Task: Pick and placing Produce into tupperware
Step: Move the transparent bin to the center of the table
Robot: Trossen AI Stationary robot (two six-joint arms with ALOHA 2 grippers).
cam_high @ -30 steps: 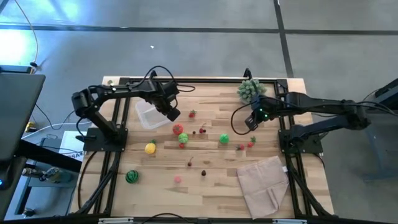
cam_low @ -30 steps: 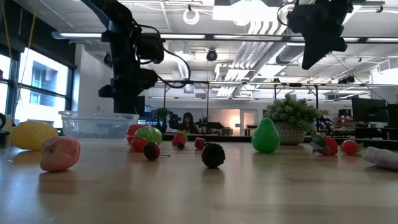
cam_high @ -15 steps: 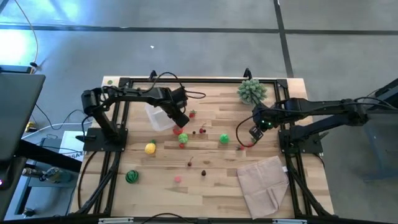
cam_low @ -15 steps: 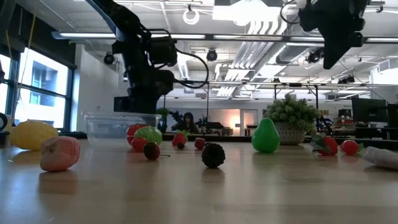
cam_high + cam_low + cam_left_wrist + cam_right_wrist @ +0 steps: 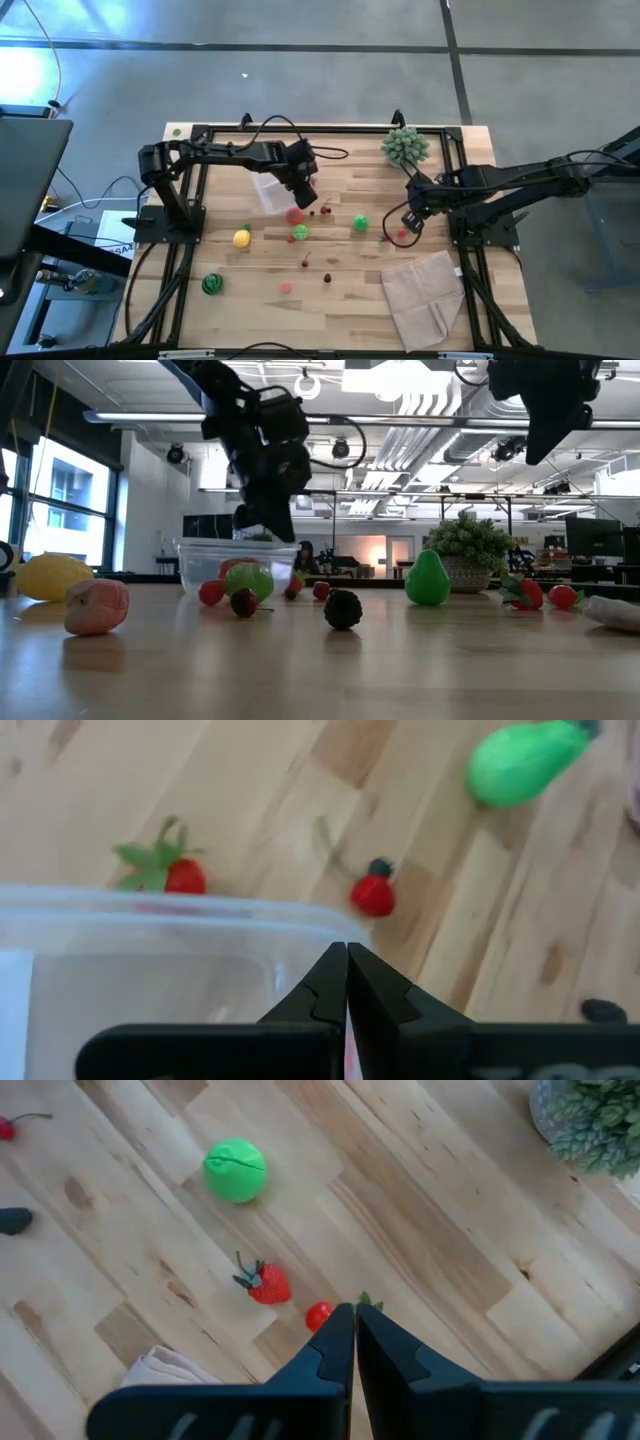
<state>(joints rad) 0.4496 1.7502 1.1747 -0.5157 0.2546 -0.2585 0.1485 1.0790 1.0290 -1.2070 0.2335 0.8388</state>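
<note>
The clear tupperware (image 5: pixel 268 190) stands on the table left of centre, and its base shows on the tabletop in the low view (image 5: pixel 238 567). My left gripper (image 5: pixel 303 190) is shut at the tub's right end. Produce lies loose: a red tomato (image 5: pixel 294 215), a green round (image 5: pixel 301 233), a green pear shape (image 5: pixel 360 223), a yellow lemon (image 5: pixel 241 238), a striped melon ball (image 5: pixel 211 285) and small red berries (image 5: pixel 318 1316). My right gripper (image 5: pixel 410 222) hangs shut above the berries at the right, holding nothing. My left gripper is shut on the tub's upper rim (image 5: pixel 318 932), at the end toward the table's right. The fingers slant down onto it from the left and above. Whether one finger is inside the wall, I cannot tell. The tub stays upright with its base on the table.
A spiky pale-green plant ball (image 5: pixel 403 146) stands at the far right. A beige folded cloth (image 5: pixel 425 295) lies at the near right. A strawberry (image 5: pixel 266 1284) and a dark berry (image 5: pixel 327 279) lie on the boards. Black frame rails (image 5: pixel 300 128) border the table.
My left gripper has gone toward the table's right while turning its wrist. It drew the tub along the tabletop, up to the tomato and the green round. My right gripper has swung toward the near edge, staying shut above the table.
</note>
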